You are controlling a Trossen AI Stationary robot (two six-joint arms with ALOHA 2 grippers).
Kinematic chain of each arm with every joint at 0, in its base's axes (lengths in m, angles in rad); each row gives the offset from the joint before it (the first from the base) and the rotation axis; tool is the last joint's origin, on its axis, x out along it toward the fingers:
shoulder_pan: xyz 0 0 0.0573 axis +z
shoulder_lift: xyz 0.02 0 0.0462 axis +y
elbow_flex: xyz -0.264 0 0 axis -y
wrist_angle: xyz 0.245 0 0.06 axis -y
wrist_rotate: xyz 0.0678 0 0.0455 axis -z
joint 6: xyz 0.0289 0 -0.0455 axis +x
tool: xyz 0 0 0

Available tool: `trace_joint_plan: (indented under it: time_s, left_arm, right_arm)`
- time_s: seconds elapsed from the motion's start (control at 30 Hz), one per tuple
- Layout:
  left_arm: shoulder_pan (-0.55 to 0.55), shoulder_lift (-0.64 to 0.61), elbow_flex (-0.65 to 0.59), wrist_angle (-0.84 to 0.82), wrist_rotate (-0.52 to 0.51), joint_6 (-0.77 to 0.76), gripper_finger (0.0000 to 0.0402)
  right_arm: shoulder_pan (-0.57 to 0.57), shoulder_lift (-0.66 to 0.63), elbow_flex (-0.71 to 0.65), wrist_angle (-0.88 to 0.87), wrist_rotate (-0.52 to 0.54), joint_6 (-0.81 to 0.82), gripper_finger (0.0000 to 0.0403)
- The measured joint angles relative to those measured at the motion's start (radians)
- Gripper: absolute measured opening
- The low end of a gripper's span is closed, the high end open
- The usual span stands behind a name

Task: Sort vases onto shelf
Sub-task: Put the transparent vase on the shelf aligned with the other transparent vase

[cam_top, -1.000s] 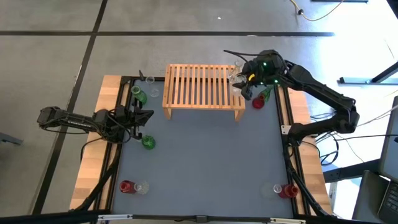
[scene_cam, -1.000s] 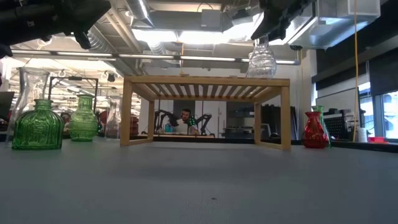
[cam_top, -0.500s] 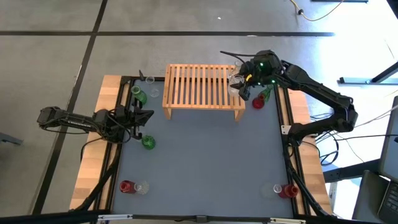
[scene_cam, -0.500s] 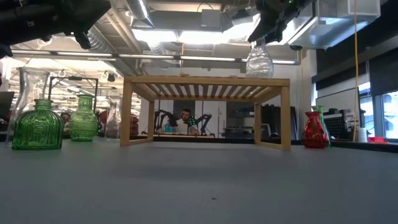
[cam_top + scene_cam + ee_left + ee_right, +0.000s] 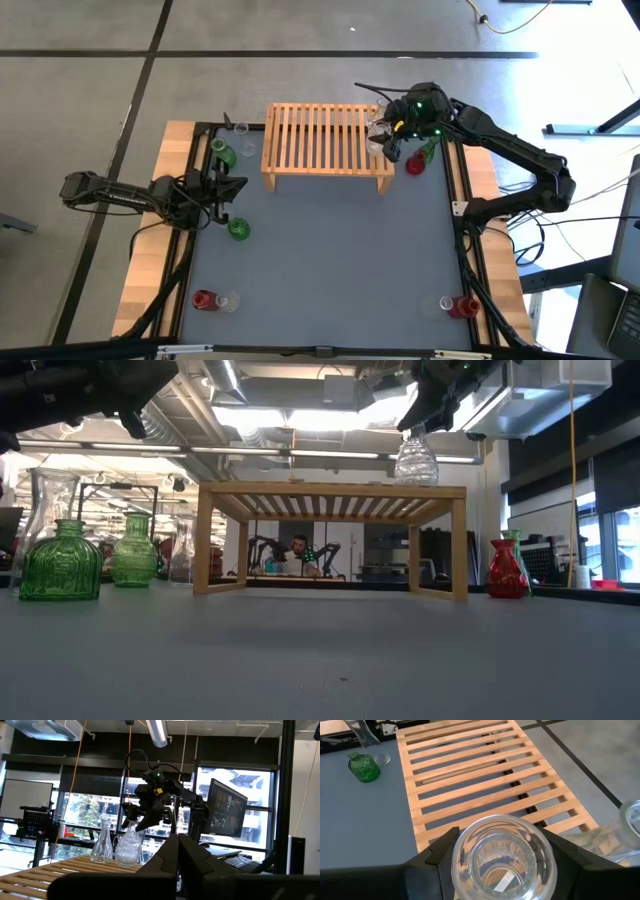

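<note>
- The step in hand is a placement: the right gripper [image 5: 393, 133] is closed on the neck of a clear ribbed vase [image 5: 416, 461], its dark fingers [image 5: 432, 857] pressing both sides of the mouth in the right wrist view.
- The held vase is at the right end of the shelf [image 5: 320, 140]. In the low view its base sits level with, or just above, the top edge; I cannot tell whether it touches.
- A second clear vase [image 5: 103, 842] already stands on the slats just beside it, so room is tight.
- By my reading, the next move calls for settling the base flat across the slats, away from a gap and the edge, then opening the fingers and lifting straight up so the neighbour is not knocked.
- The left gripper [image 5: 232, 188] waits at the table's left edge, near a green vase [image 5: 238, 230]; its fingers are shut.
- More vases remain on the table: red [image 5: 414, 164] right of the shelf, green [image 5: 227, 156] to its left, others at the near corners.
</note>
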State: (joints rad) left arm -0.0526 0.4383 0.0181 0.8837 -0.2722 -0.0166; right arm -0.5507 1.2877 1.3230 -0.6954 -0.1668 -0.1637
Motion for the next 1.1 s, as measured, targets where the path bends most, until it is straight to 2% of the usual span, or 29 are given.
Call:
trace_joint_plan:
  time_s: [0.9, 1.1]
  left_arm:
    - [0.000, 0.000, 0.000, 0.000, 0.000, -0.002, 0.0002]
    - [0.000, 0.000, 0.000, 0.000, 0.000, -0.002, 0.0002]
  right_arm:
    - [-0.013, -0.008, -0.009, 0.011, 0.023, -0.027, 0.0207]
    - [-0.013, -0.008, -0.010, 0.009, 0.022, -0.026, 0.0242]
